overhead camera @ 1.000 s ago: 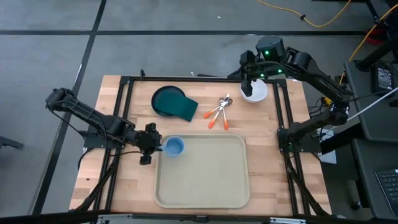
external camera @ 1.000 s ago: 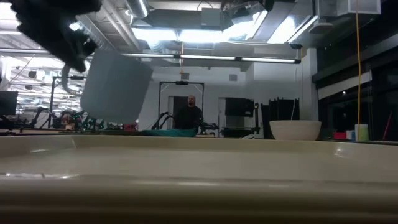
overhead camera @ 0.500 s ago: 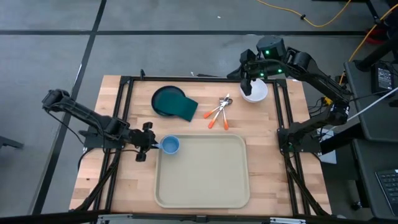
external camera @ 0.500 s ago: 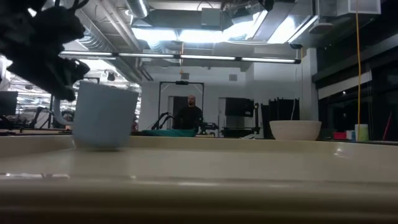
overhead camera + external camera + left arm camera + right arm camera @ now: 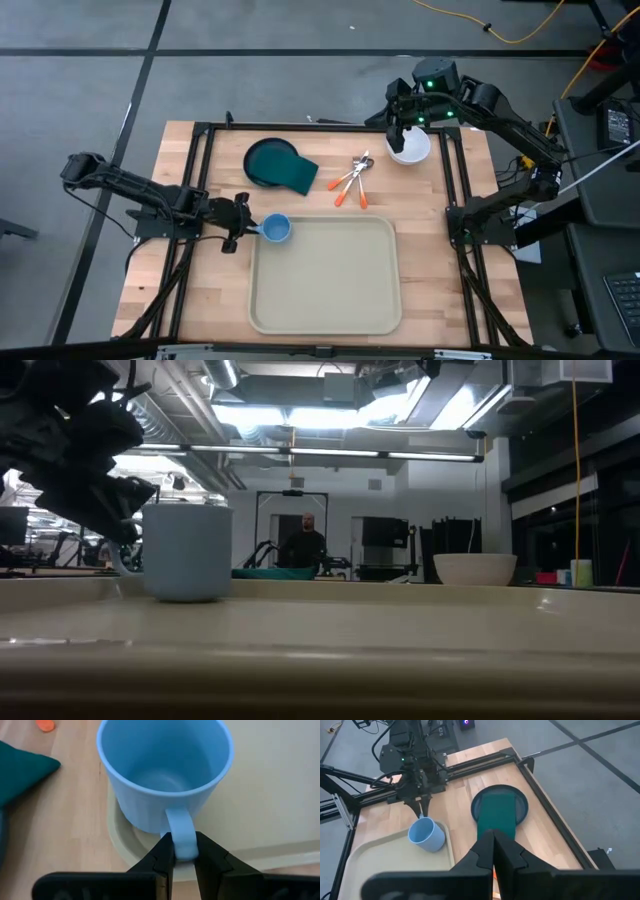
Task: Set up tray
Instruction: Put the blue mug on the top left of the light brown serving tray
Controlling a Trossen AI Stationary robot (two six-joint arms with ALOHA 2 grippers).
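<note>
A light blue cup [image 5: 165, 770] stands upright in the far left corner of the beige tray [image 5: 330, 290]. My left gripper [image 5: 184, 842] is at the cup's left side, shut on its handle. The low view shows the cup [image 5: 187, 550] with the gripper beside it. My right gripper [image 5: 493, 845] hangs shut and holds nothing, high over the table's far right near a white bowl [image 5: 410, 148]. My left gripper pinches the cup's handle [image 5: 181, 827] between its two fingers, at the loop's outer bend. The fingers come from the table's left side and slant downward. The cup sits upright, its base in the tray's corner [image 5: 125, 850].
A dark teal plate [image 5: 268, 160] with a green napkin [image 5: 298, 175] partly on it lies at the far left. Orange-handled cutlery [image 5: 350, 180] lies far of the tray. The white bowl shows in the low view [image 5: 475, 568]. A person stands in the room beyond.
My left gripper has come down with the cup, still shut on its handle. The cup was raised and tilted; now it stands upright at the tray's far left corner. My right arm has kept still.
</note>
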